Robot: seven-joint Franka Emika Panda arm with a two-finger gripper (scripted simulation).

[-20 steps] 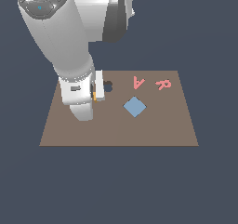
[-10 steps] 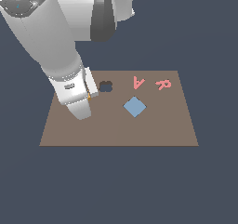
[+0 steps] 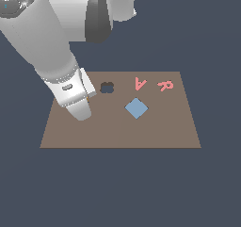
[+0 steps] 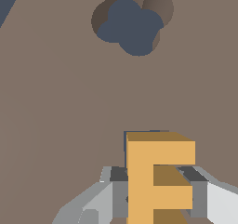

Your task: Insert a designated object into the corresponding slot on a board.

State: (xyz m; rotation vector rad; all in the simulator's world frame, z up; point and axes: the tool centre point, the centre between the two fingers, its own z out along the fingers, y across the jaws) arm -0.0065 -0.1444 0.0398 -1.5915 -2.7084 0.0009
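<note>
Your orange E block [image 4: 155,179] sat clamped in the claw [image 4: 155,190], a grey finger [image 4: 118,193] pressed against each side of it, so the claw was closed on the block and nothing else. Only a sliver of orange showed in the exterior view, tucked under the wrist, so trust the wrist view for the grip. Directly under the block, a thin dark edge peeked out along its far side and one flank; that looked to be the E-shaped slot [image 4: 139,132], almost wholly covered, though you could not see enough of it to confirm the outline. Judged from that, you were at the seating step: block over recess, low above the board [image 3: 117,132]. To do it well, you needed to keep the block flat, line its straight edges with that dark margin until the margin was even, then go straight down without twisting, and let go only once it sat flush. Farther ahead of the claw lay the rounded blob-shaped hole [image 4: 132,23], well apart from the block and not your target. Beyond that, off to the exterior view's right, the blue diamond tile [image 3: 136,108] and the pink letters A [image 3: 140,83] and R [image 3: 166,85] rested far clear of the claw.
</note>
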